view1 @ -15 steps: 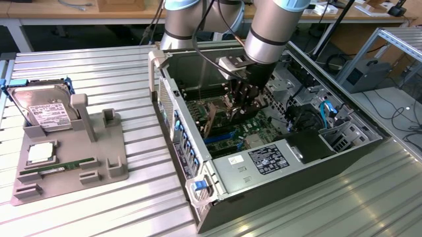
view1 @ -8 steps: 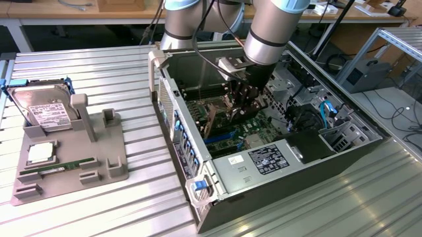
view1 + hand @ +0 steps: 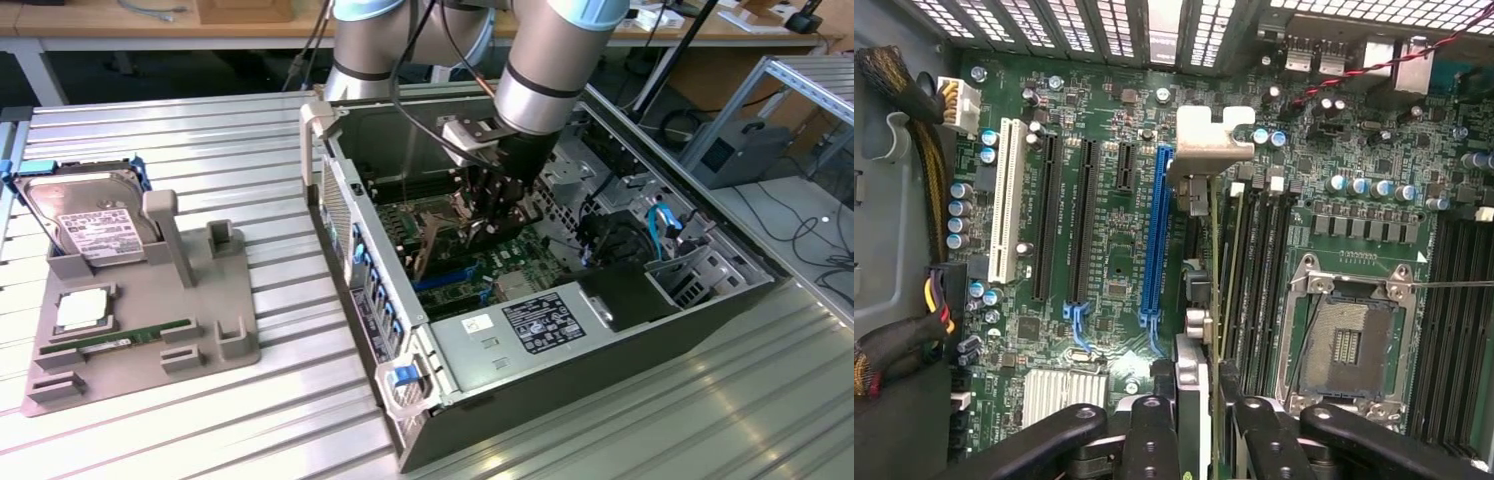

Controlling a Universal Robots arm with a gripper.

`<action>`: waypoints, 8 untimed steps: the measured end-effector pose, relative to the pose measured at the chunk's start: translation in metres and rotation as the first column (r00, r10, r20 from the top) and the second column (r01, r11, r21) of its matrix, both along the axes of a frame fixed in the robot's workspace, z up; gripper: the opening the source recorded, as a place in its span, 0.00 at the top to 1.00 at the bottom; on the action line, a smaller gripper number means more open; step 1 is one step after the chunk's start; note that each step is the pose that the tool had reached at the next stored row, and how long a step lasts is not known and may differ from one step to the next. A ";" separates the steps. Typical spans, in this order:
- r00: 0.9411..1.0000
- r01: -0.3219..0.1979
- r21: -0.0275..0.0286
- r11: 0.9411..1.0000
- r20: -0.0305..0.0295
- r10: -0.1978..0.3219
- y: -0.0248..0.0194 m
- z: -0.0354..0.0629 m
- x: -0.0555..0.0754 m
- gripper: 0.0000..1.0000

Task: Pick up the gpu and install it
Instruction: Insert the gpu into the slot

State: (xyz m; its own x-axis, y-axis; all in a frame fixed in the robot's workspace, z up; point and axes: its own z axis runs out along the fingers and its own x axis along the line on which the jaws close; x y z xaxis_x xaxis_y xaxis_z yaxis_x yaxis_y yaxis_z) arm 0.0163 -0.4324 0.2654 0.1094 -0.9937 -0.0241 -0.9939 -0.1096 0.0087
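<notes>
My gripper is shut on the gpu, which I see edge-on as a thin green card with a silver metal bracket at its far end. One black finger sits on each side of the card. The card hangs over the green motherboard, just beside the long blue slot and parallel to it. In the exterior view the gripper is down inside the open computer case, above the motherboard.
Black slots and a white slot lie beside the blue one; an empty processor socket and cable bundles flank them. On the exterior view's left, a grey holder carries a hard drive and a memory stick.
</notes>
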 end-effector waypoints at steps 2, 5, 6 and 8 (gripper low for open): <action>1.000 0.000 0.000 1.000 0.000 0.000 0.0000 0.0013 0.000 0.73; 1.000 0.000 0.000 1.000 0.000 0.000 0.0000 0.0061 0.000 0.73; 1.000 0.000 0.000 1.000 0.000 0.000 0.0000 0.0089 0.000 0.73; 1.000 0.004 0.000 1.000 0.000 -0.004 -0.0001 0.0099 -0.001 0.73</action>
